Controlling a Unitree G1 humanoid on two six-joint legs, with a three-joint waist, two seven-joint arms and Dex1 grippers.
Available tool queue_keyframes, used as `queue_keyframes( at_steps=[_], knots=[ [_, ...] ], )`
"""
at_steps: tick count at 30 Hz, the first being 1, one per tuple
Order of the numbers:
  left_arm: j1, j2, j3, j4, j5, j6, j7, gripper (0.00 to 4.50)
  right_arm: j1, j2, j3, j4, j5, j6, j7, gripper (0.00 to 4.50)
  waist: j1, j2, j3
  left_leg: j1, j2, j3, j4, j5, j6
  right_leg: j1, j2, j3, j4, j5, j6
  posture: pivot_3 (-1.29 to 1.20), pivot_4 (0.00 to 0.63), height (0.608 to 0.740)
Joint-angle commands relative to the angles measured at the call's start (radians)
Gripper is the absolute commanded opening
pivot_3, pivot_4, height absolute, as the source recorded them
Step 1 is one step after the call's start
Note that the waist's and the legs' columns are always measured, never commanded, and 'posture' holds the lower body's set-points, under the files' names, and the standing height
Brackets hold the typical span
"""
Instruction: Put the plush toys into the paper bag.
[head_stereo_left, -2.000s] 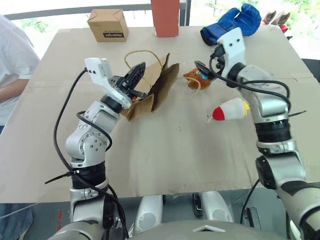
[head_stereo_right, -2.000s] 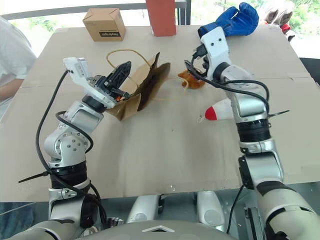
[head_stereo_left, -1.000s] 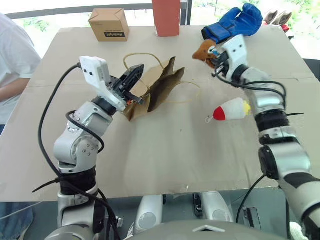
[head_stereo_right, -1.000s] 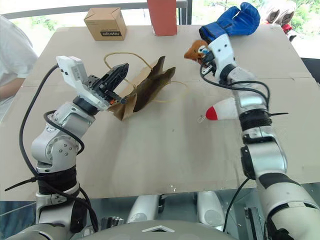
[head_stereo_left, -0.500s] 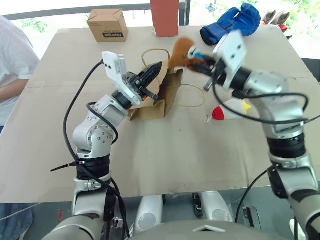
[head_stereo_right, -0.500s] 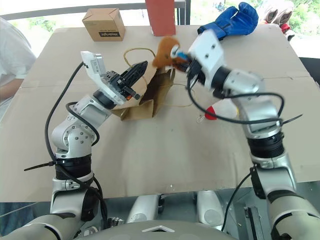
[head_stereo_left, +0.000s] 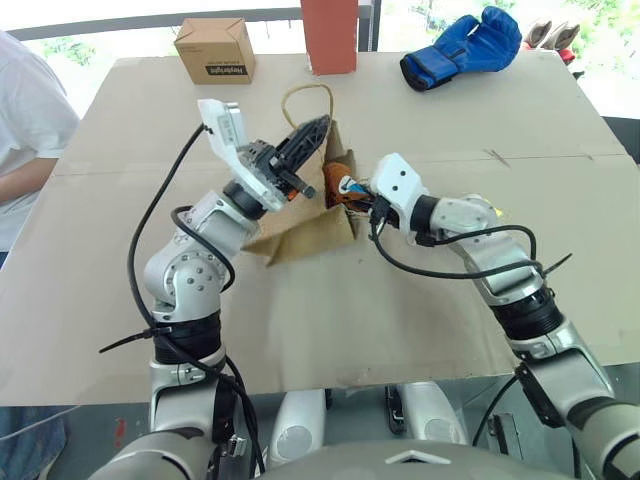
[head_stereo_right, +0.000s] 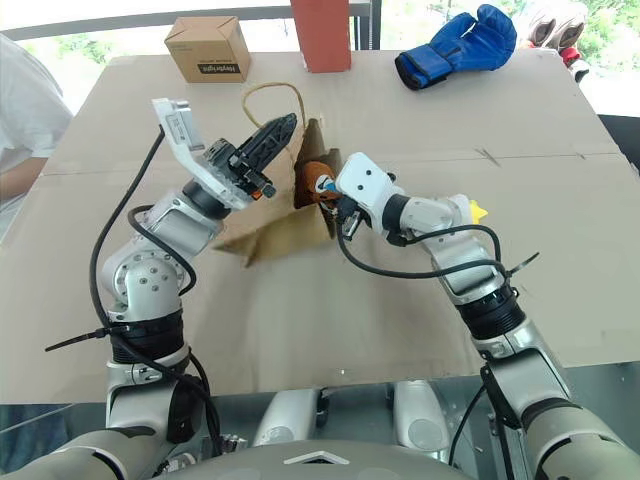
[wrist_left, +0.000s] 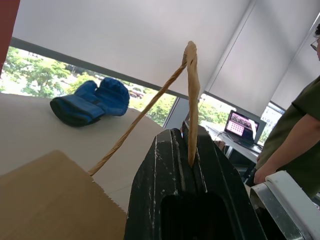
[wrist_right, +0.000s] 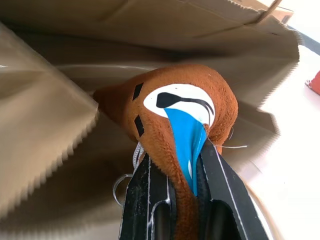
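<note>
On the left, our left tool (head_stereo_left: 312, 130) is clenched on one thin tan loop handle (wrist_left: 191, 75) of the plain brown kraft paper bag (head_stereo_left: 305, 232). Compared with a second ago, the bag's mouth now stands more open and faces the right arm, so we judge that lifting the handle has prepared the opening.

In the middle, the round brown plush toy with the blue-white face patch (wrist_right: 185, 110) is now at the mouth of the bag, between the paper walls. One second ago it was held high above the counter (head_stereo_left: 300, 330), near the blue boxing glove (head_stereo_left: 465, 45); our right arm has carried it down and toward the bag. Our right tool (wrist_right: 175, 172) is closed tightly on this toy, so it is not released yet.

On the right, the white rocket-shaped plush toy with the yellow tip (head_stereo_right: 470, 211) lies on the counter behind our right arm. We judge the first toy is almost delivered; the second remains.
</note>
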Motion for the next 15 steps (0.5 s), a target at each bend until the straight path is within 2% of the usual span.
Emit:
queue_keyframes(
  at_steps=[1,7,15],
  knots=[
    [0.043,0.026,-0.056,-0.087,0.007,0.0,-0.063,0.0,-0.093,0.022,0.063,0.084,-0.029,-0.149,0.11,0.05,-0.004,0.0,0.0,0.0,0.0,0.0,0.0,0.0,0.0,0.0,0.0,0.0,0.0,0.0,0.0,0.0,0.15,0.74],
    [0.102,0.038,-0.1,-0.087,0.107,-0.081,-0.103,0.0,-0.111,0.04,0.099,0.163,-0.012,-0.3,0.275,0.05,-0.001,0.0,0.0,0.0,0.0,-0.001,0.0,0.0,0.0,0.0,0.0,0.0,0.0,0.0,0.0,0.0,0.15,0.74],
    [0.061,0.02,-0.106,-0.037,0.192,-0.154,-0.087,0.0,-0.043,0.026,0.084,0.073,0.031,-0.281,0.362,0.05,0.008,0.0,0.0,0.0,0.0,-0.001,0.0,0.0,0.0,0.0,0.0,-0.001,0.0,0.0,0.0,0.0,0.15,0.74]
  ],
)
